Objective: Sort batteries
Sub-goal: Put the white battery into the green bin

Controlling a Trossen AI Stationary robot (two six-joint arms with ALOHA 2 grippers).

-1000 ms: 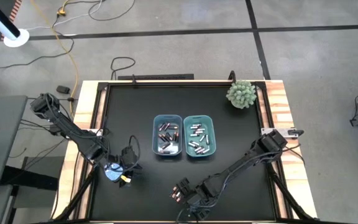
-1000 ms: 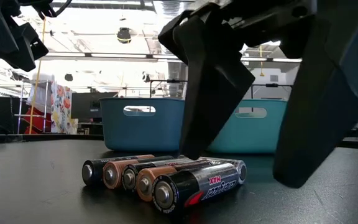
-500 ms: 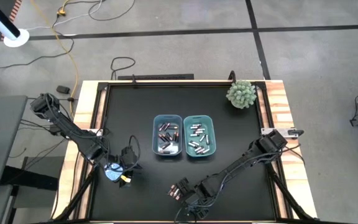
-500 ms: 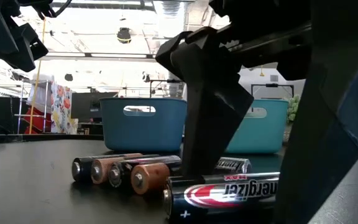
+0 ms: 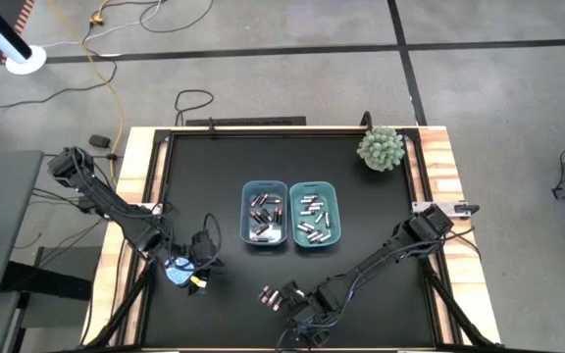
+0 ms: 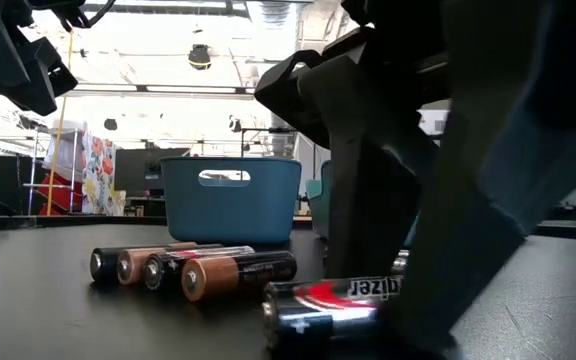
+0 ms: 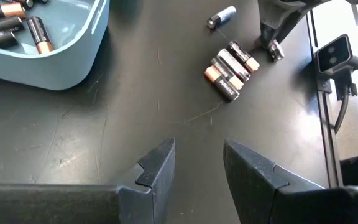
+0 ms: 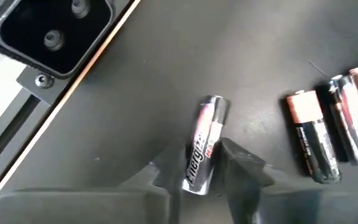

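Two bins sit side by side mid-counter in the high view: a blue bin and a teal bin, each holding a scatter of batteries too small to count. A potted plant stands at the far right corner. The left end effector waits near the counter's left front. The right end effector is low at the front edge, beside a small loose cluster.

From the low view, four batteries lie in a touching row on the counter, two with copper ends forward. One silver battery lies apart, nearer the camera, between the right end effector's dark fingers.

The left wrist view shows the left end effector with its fingers apart and holding nothing. Beyond it the row of four and the single silver cell show again.

The right wrist view shows the right end effector's fingers straddling the silver battery, slightly apart, seemingly not yet clamped.

Risk, as a judgement: the round cell may roll or squirt out as the fingers close, since it lies along the gap. It could also knock the neighbouring row out of line.
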